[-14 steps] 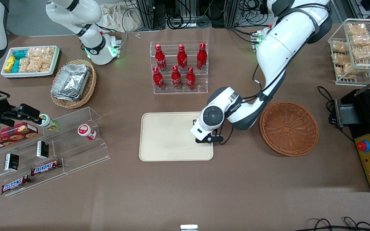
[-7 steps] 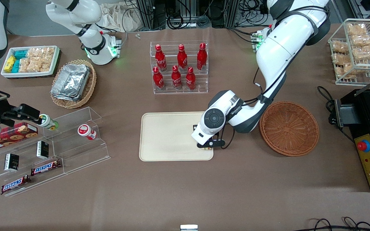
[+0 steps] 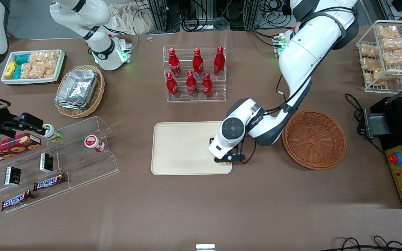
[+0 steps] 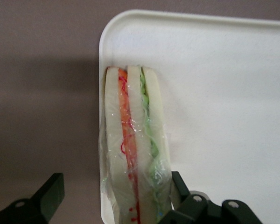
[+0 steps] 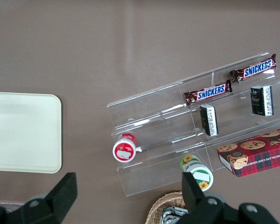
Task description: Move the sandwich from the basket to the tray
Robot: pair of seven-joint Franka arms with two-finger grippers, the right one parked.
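Now the sandwich (image 4: 135, 149) on the tray (image 4: 224, 93) edge, between the gripper's (image 4: 116, 200) released fingers (image 4: 49, 193)

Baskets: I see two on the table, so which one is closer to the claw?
The reddish-brown woven basket, which has nothing in it, sits right beside the working arm. The claw is open over the tray corner, by the sandwich. The lighter basket of foil trays is farther away.

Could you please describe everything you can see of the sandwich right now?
The sandwich is a wedge of three pale bread slices with an orange-red filling layer and a green one between them, wrapped in clear film. It stands on edge, cut side up, resting on the cream tray right along the tray's rim at a corner. The claw is open around it, one finger close beside the bread, the other standing clear. The basket holds nothing.
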